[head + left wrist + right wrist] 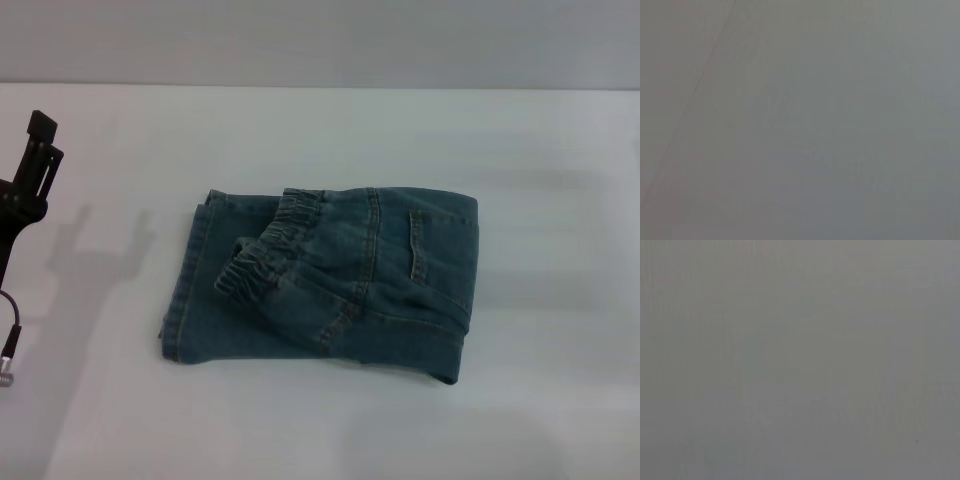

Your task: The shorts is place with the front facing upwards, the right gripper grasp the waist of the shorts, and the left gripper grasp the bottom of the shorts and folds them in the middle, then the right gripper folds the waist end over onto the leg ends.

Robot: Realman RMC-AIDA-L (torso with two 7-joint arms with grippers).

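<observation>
Denim shorts [330, 280] lie folded mid-table, well apart from the left gripper [35, 160], which is open.

The folded blue denim shorts [330, 285] were mid-blue, paler and faded along the seams, with tan stitching at the pocket and hem edges. Gathered elastic waistband [262, 252] same blue. Plain white desk [520, 130], no pattern. Black two-pronged left gripper [35, 155]. Both wrist views uniform grey.
</observation>
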